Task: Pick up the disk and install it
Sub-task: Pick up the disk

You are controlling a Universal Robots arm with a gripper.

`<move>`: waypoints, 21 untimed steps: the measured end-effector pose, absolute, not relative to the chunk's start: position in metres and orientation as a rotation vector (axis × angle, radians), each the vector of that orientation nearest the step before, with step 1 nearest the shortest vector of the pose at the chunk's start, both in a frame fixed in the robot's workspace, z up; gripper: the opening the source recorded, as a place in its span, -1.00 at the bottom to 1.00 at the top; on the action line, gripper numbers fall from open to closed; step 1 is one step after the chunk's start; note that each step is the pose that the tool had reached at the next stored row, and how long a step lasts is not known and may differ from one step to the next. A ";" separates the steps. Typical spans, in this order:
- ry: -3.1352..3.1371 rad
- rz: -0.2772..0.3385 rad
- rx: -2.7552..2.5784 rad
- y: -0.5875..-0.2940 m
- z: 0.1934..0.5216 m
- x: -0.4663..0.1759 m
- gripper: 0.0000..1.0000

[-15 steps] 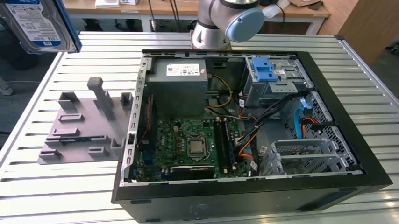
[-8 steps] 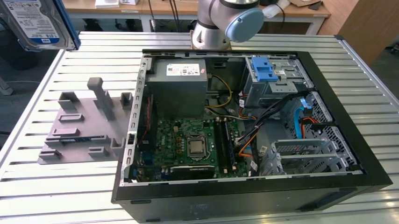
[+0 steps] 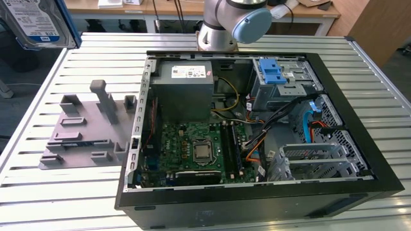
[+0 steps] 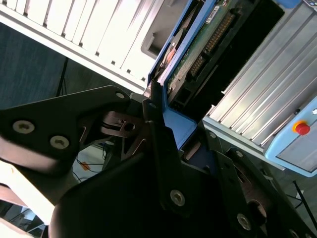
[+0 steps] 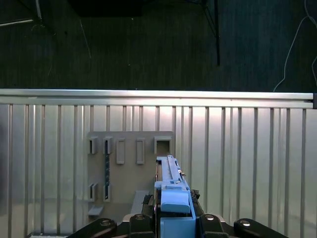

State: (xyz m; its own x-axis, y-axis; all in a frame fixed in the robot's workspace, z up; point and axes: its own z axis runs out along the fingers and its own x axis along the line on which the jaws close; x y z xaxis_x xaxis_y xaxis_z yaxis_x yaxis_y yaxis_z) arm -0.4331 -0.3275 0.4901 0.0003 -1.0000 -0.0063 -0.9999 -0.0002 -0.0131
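One disk (image 5: 168, 171) is held edge-on, clamped by the gripper (image 5: 171, 201), its long axis pointed away from the claw, over the slatted table (image 5: 247, 148) near the grey fixture (image 5: 130, 168).

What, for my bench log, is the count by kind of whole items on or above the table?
disk: 1, held in the gripper
computer case: 1, open, on the table
grey fixture: 1, on the table beside the case
memory stick: 1, in the grey fixture's slots
Total: 4
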 end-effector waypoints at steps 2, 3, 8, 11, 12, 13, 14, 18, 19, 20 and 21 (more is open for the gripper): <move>2.212 -0.008 -2.212 -0.327 0.492 -0.433 -0.27; 2.212 -0.007 -2.212 -0.327 0.493 -0.433 -0.27; 2.211 -0.007 -2.212 -0.327 0.498 -0.433 -0.27; 2.211 -0.007 -2.212 -0.327 0.500 -0.433 -0.27; 2.211 -0.007 -2.212 -0.327 0.501 -0.433 -0.27; 2.211 -0.007 -2.212 -0.327 0.502 -0.433 -0.27; 2.211 -0.007 -2.212 -0.327 0.503 -0.433 -0.27; 2.211 -0.007 -2.212 -0.327 0.507 -0.433 -0.27; 2.211 -0.008 -2.212 -0.327 0.508 -0.433 -0.27; 2.211 -0.007 -2.212 -0.327 0.509 -0.433 -0.27; 2.211 -0.007 -2.212 -0.327 0.509 -0.433 -0.27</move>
